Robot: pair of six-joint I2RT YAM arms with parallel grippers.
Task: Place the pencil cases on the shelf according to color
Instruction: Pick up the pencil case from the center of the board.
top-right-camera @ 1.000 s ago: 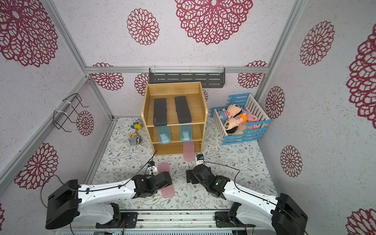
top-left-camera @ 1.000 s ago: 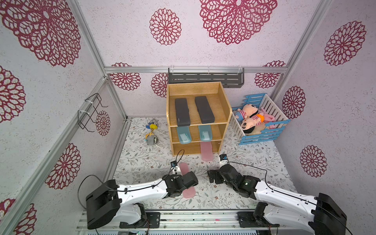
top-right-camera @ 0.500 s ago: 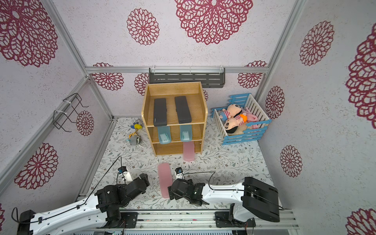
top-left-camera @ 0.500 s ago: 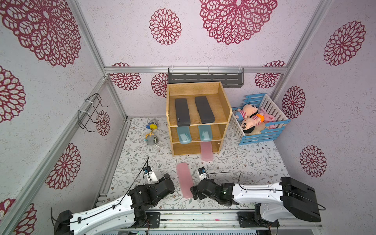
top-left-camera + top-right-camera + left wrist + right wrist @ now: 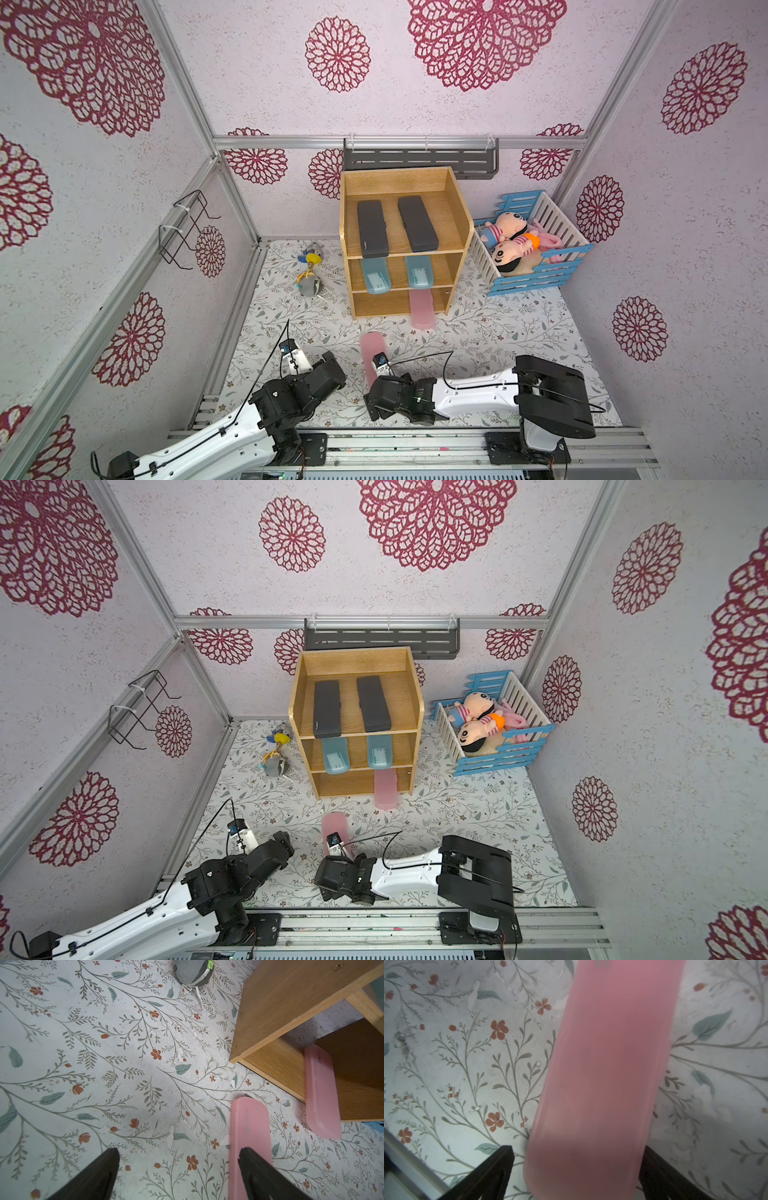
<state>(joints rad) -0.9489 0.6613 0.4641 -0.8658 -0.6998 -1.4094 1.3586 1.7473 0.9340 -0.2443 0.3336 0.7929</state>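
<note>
My right end effector (image 5: pixel 577 1147) stands wide astride the frosted pink pencil case (image 5: pixel 612 1053) on the worktop (image 5: pixel 467 1064). It looks light, stiff and slick; I'd pinch its long edges.

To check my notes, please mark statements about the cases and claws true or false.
1. Two black cases lie on the shelf's top level. True.
2. Both teal cases lie on the floor. False: the teal cases are on the middle level.
3. One pink case sticks out of the bottom level. True.
4. The left claw grips a pink case. False: the left claw is open beside the loose pink case; the right claw straddles it.
</note>
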